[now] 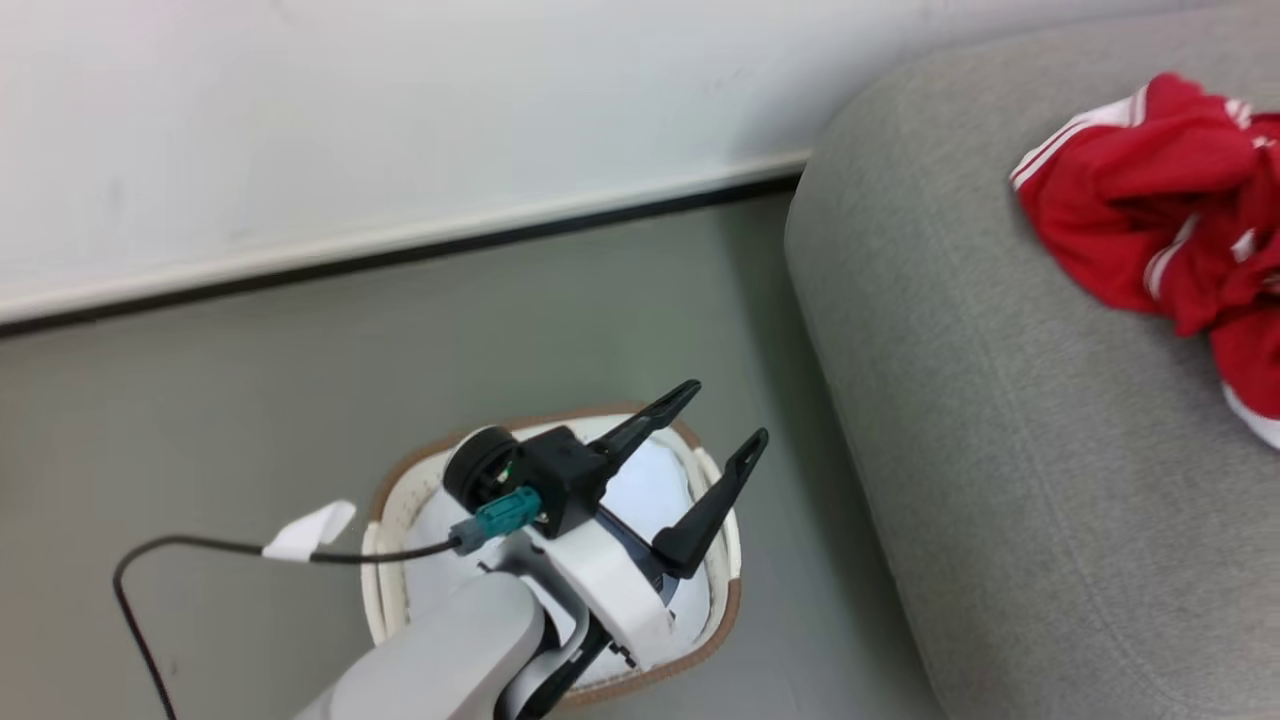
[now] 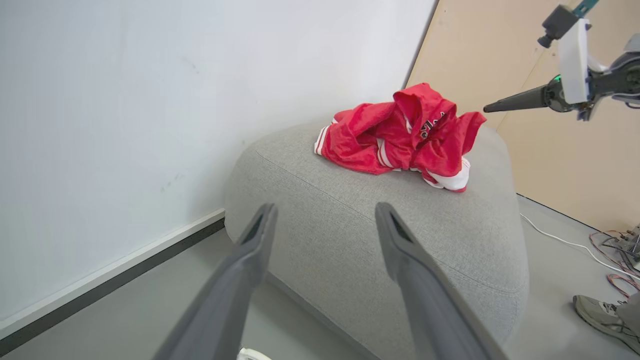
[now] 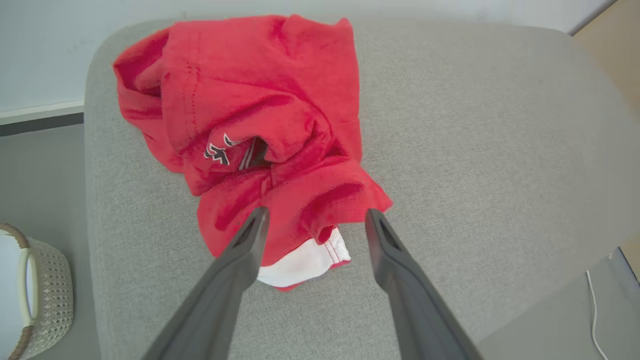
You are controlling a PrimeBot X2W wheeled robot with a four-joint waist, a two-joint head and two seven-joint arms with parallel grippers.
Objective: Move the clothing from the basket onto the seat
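1. My left pincer (image 1: 722,412) is hanging over the basket (image 1: 400,485) in the head view, its two dark fingers spread wide and pinching nothing.
2. The basket is standing on the grey floor (image 1: 250,400) just beside the sofa (image 1: 1000,450). Its brown rim and white lining (image 1: 655,490) are showing around my left wrist.
3. The clothes (image 1: 1140,200) are lying in a crumpled red heap on top of the sofa, well apart from the basket, with white stripe trim running along some edges.
4. My right pincer (image 3: 316,214) is hovering over that heap, fingers spread and gripping nothing. In the right wrist view the two tips are framing the heap's near edge, where a white panel (image 3: 305,262) is peeking out from under the red cloth.
5. Whether those tips are brushing the cloth I cannot tell from above. In the left wrist view the right pincer is hanging in the air just beside the heap, one dark finger pointing towards it.
6. A black cable (image 1: 200,543) with a white tag (image 1: 310,530) is looping from my left wrist out over the floor.
7. The white wall (image 1: 400,100) is rising behind the floor and the sofa, with a dark strip along its foot.
8. In the left wrist view a person's shoe (image 2: 600,312) is resting on the floor past the sofa, near loose wires (image 2: 615,245).
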